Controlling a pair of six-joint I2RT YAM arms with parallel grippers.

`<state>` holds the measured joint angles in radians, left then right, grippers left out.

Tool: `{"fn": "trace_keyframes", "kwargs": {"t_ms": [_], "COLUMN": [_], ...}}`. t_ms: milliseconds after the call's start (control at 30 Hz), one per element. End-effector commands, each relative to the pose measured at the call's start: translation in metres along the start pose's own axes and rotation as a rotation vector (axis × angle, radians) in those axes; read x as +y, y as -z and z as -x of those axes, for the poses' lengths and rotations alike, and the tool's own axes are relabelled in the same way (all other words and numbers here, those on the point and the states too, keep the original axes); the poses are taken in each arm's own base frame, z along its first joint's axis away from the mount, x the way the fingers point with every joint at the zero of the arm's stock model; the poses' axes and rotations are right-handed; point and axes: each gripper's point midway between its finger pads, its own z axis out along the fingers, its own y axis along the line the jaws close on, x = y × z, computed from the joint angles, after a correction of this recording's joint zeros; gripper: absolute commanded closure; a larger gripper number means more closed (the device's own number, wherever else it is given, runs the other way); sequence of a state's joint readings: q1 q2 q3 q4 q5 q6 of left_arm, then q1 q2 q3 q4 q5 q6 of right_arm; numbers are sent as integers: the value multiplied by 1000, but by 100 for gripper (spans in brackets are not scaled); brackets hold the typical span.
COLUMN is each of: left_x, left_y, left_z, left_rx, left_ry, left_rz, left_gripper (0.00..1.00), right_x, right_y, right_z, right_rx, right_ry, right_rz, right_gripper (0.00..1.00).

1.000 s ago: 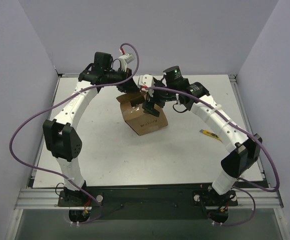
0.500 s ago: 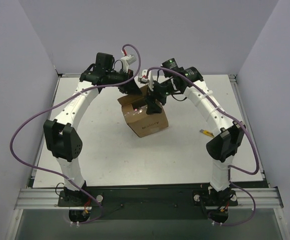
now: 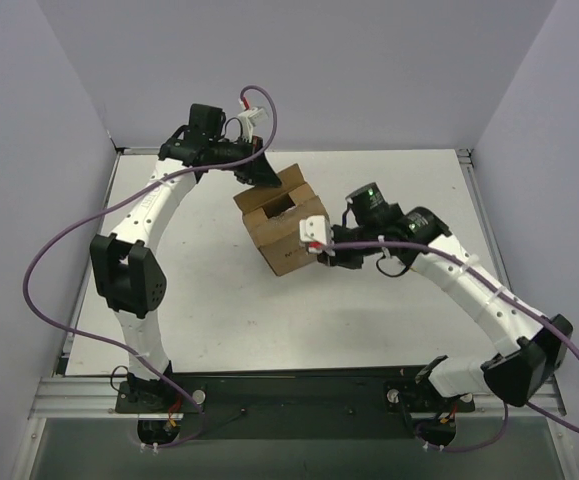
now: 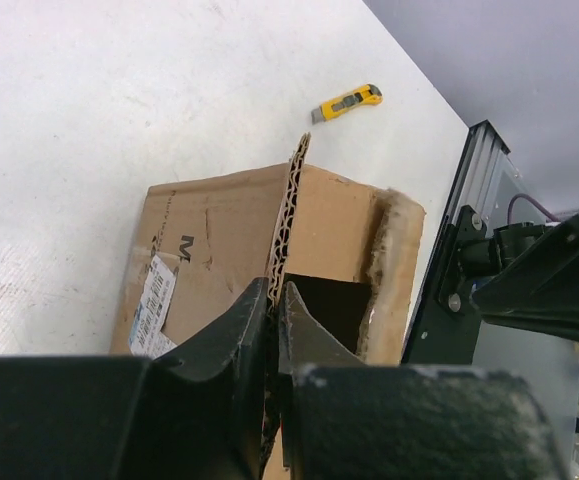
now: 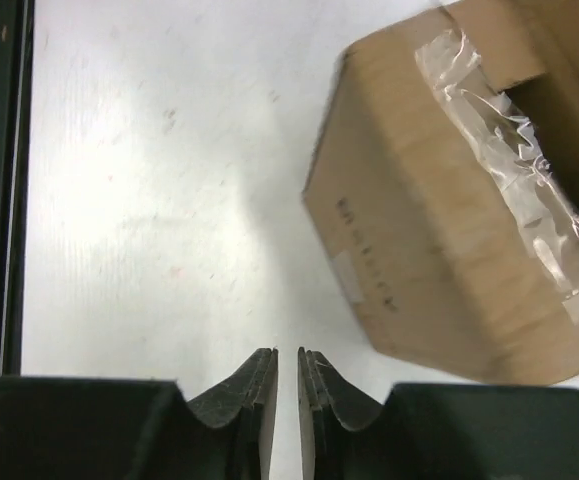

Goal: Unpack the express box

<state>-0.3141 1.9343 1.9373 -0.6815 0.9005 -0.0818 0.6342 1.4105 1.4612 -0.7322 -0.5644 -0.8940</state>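
Two grippers flank the express box (image 3: 291, 248) at mid-table: we see the left gripper (image 4: 274, 300) clamped on its upright flap (image 4: 287, 225), while the right gripper (image 5: 279, 362), withdrawn from the opening, hangs nearly closed and empty, so unpacking seems unfinished.

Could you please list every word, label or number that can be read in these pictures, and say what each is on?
Perhaps "M": a large dark letter, partly hidden, on the side of the express box.
The white label on that side: print too small to read.
The dark printed line on the box, right wrist view: blurred, unreadable.
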Motion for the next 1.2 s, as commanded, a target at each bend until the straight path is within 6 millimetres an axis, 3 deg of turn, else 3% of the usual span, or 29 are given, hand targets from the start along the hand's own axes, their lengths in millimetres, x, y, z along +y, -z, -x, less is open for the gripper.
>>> {"fn": "trace_keyframes", "kwargs": {"t_ms": [0, 100, 133, 233, 433, 533, 567, 667, 733, 767, 867, 967, 1100, 1167], "left_x": [-13, -31, -33, -38, -43, -50, -53, -60, -62, -62, -56, -50, -49, -51], "left_y": [6, 7, 5, 2, 27, 34, 34, 29, 25, 24, 24, 26, 25, 23], "left_z": [15, 9, -1, -7, 12, 7, 2, -1, 0, 3, 7, 8, 8, 8], "left_rx": [-41, -36, -18, -20, -83, -84, -76, -61, -60, -65, -81, -92, -97, -96], "left_ry": [-21, 21, 91, 137, 90, 55, 53, 31, 20, 13, 26, 48, 61, 70], "left_rz": [-74, -176, -201, -229, -158, -135, -139, -132, -91, -70, 24, 74, 73, 54], "left_gripper": [100, 100, 100, 100, 100, 100, 100, 100, 100, 100, 100, 100, 100, 100], "right_x": [-1, -3, -7, -18, -49, -75, -92, -119, -134, -134, -129, -112, -83, -79], "right_y": [-18, -34, -36, -31, 22, 48, 61, 57, 47, 28, 9, -4, -22, -24], "right_z": [-29, -48, -48, -38, 9, 48, 69, 92, 87, 85, 70, 53, 37, 19], "right_rx": [46, 77, 76, 57, -121, -263, -315, -346, -306, -272, -181, -113, -3, 80], "right_ry": [143, 84, 62, -30, -206, -338, -340, -379, -421, -440, -494, -516, -465, -434], "right_rz": [-128, -160, -176, -222, -353, -401, -422, -439, -494, -485, -512, -514, -508, -560], "right_gripper": [90, 92, 93, 94, 97, 95, 89, 85, 77, 59, 41, 31, 26, 25]}}
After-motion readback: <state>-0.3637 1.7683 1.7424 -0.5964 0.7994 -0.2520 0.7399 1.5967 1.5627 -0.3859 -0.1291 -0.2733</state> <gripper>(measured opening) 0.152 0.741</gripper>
